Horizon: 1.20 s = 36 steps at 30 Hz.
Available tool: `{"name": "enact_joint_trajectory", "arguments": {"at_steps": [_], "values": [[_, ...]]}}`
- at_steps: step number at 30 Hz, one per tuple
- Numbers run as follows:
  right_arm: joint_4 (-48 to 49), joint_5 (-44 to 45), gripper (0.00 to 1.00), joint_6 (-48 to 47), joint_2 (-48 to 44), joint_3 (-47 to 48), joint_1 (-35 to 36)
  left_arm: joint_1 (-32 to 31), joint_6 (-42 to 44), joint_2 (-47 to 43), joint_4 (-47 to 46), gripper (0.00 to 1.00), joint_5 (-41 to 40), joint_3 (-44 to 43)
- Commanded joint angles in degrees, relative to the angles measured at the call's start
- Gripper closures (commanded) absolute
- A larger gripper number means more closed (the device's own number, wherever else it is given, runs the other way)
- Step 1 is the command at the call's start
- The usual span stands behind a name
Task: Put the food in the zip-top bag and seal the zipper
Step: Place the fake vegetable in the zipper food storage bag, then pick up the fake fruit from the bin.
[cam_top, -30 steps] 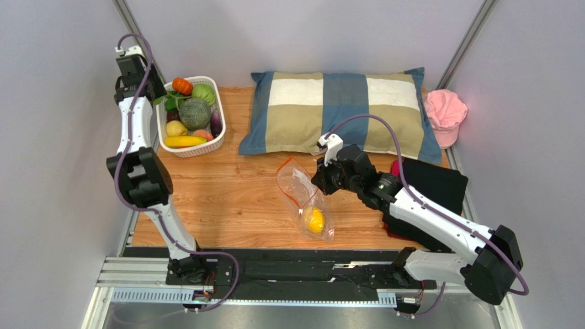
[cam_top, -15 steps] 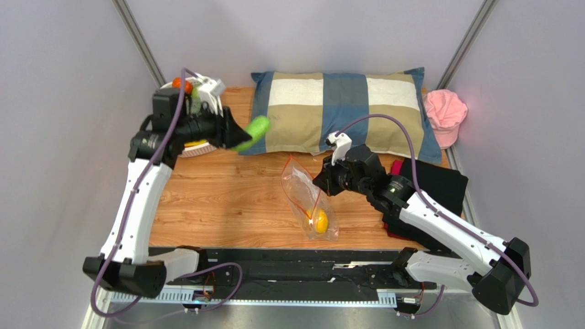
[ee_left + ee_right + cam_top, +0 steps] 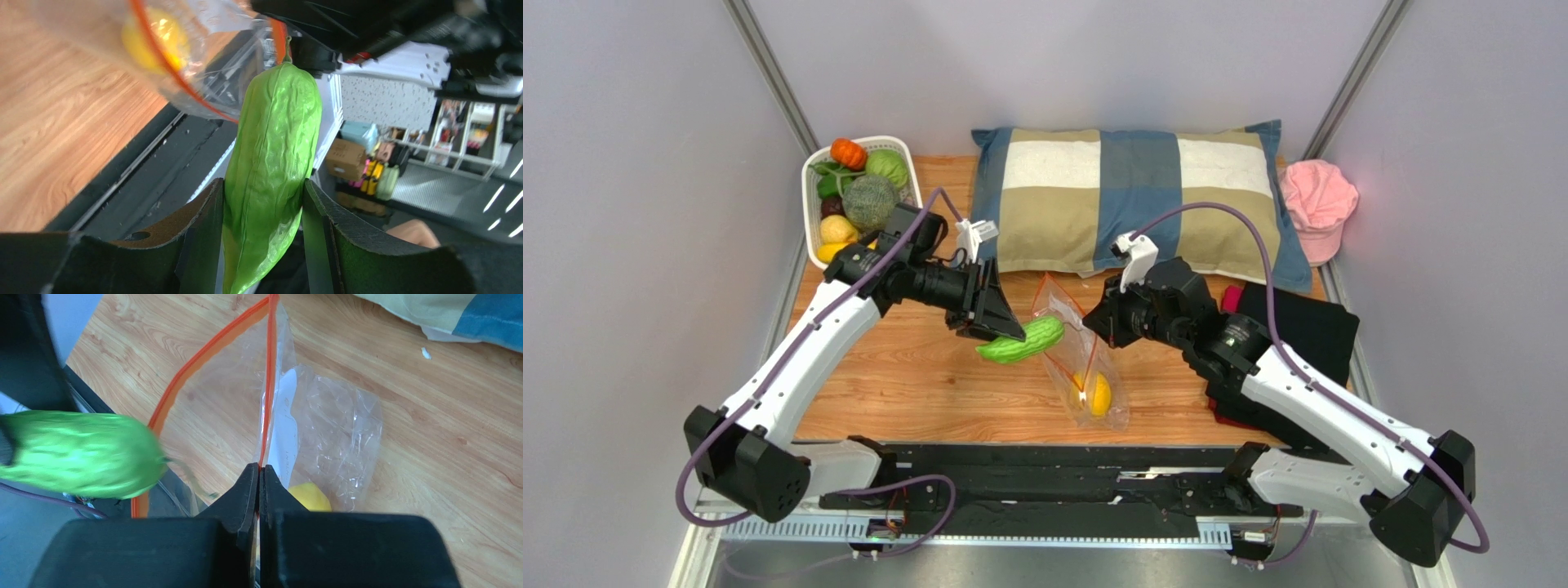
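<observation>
The clear, crinkly plastic zip-top bag [image 3: 331, 416] lies on the wood-grain table [image 3: 903, 368], close to the near edge and a little right of its middle. Its mouth is raised and faces the left edge. The thin orange-red zipper strip [image 3: 268, 386] bows into an open loop, one side curving out and the other running straight. A smooth yellow plastic lemon [image 3: 310, 496] sits at the bottom of the bag, beside a white label patch.

The right end effector [image 3: 258, 473] has its black fingers pressed together on the straight side of the zipper strip, holding the mouth up.

Just outside the opening is a long, glossy green fruit [image 3: 273, 159] with a wrinkled, ridged skin and a thin stem. The stem tip points at the mouth. The left end effector [image 3: 263, 202] is clamped on it, one finger against each flank.

A white slotted plastic basket [image 3: 806, 202] stands at the far left corner, holding an orange-red tomato [image 3: 848, 153] and other plastic produce. A soft checked pillow [image 3: 1136, 184] in tan, blue and cream lies along the far edge. A pink fabric cap [image 3: 1318, 196] sits at the far right corner, with a folded black cloth [image 3: 1296, 321] against the right edge.
</observation>
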<state>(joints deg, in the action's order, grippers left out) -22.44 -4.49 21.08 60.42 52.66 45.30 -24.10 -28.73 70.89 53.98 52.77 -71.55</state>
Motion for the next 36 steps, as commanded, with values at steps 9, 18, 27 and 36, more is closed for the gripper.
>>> {"name": "enact_joint_trajectory", "arguments": {"at_steps": [9, 18, 27, 36], "values": [[2.13, 1.85, 1.0, -0.6, -4.0, 4.29, 3.39, -0.07, -9.85, 8.82, 10.27, 1.0, -19.81, -9.21], [5.91, 3.07, 1.0, 4.49, 0.92, 4.55, 3.74, -4.55, -16.26, 14.01, 2.63, 0.77, -24.11, -13.18], [3.89, 7.74, 1.0, 10.64, 1.37, 5.26, 2.43, -4.12, -11.01, 6.47, -8.25, 0.01, -28.52, -10.72], [2.57, 8.54, 1.0, 12.32, -1.01, 1.74, 0.23, 23.46, 35.88, -3.41, -8.66, 0.05, -18.15, -9.9]]}}
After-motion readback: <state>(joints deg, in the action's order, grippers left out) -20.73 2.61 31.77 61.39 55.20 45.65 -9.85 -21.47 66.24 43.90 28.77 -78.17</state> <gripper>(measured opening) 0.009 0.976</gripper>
